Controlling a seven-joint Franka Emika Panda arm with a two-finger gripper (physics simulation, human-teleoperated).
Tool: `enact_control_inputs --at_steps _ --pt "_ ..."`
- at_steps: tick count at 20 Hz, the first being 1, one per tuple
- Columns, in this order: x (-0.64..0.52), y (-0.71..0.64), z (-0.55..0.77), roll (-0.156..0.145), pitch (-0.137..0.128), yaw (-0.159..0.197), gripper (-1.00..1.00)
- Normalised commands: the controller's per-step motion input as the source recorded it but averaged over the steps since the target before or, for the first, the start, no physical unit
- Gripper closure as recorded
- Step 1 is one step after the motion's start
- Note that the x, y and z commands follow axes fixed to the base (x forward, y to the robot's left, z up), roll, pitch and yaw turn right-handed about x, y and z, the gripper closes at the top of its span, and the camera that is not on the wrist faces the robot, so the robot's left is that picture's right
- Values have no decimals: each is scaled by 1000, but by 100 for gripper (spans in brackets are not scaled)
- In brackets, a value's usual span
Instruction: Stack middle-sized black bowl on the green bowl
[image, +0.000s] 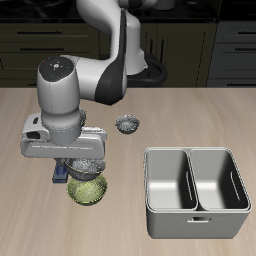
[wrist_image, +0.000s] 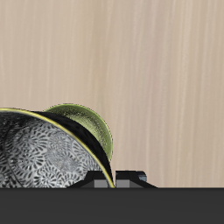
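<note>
the gripper (image: 84, 165) hangs just above the green bowl (image: 87, 189), over the left part of the table, clamped on the rim of the black bowl (wrist_image: 48, 157). in the wrist view the black bowl partly covers the green one, tilted over it. this looks like the placing step: the next move calls for lowering, centring, then letting go.

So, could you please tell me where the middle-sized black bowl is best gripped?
By its thin rim, from above: the middle-sized black bowl is upright, open and likely too wide to span, so the fingers pinch its wall.
</note>
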Motion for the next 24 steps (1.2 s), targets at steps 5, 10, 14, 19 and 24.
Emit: enact_control_inputs --at_steps 5,10,14,19,24 --pt "80 32 -359 -17 30 2 100" --pt "24 27 -265 -3 26 0 100" --pt "-10 18 -334 -2 47 5 100" --pt "-53 -51 -381 -53 79 65 100" --pt "-151 94 -140 7 55 55 -100"
